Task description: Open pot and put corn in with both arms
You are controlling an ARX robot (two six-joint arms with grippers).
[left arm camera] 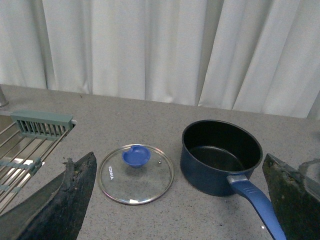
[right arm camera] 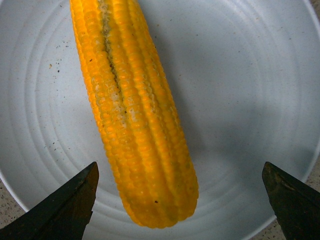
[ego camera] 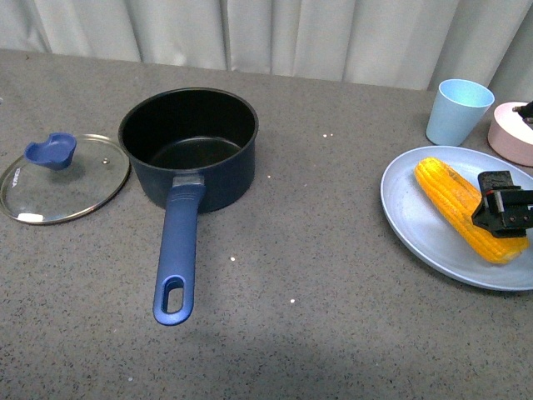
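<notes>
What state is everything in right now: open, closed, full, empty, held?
pot: uncovered, upright, empty.
lid: off, lying knob-up on the table beside the pot.
corn: lying on the plate, not gripped.
cup: upright; contents not visible.
left gripper: open, holding nothing.
right gripper: open, fingers either side of the corn, not touching.

The open pot (ego camera: pixel 188 150) sits left of centre on the grey tabletop (ego camera: pixel 333 275), its long blue handle (ego camera: pixel 177 250) pointing toward the lower edge of the frame. Its glass lid (ego camera: pixel 65 177) with a blue knob (ego camera: pixel 52 151) lies flat just left of it. At far right the corn (ego camera: pixel 454 196) lies on a pale blue plate (ego camera: pixel 416 217), and the right gripper (ego camera: pixel 502 210) is over its nearer end. A light blue cup (ego camera: pixel 457 111) stands behind the plate.
</notes>
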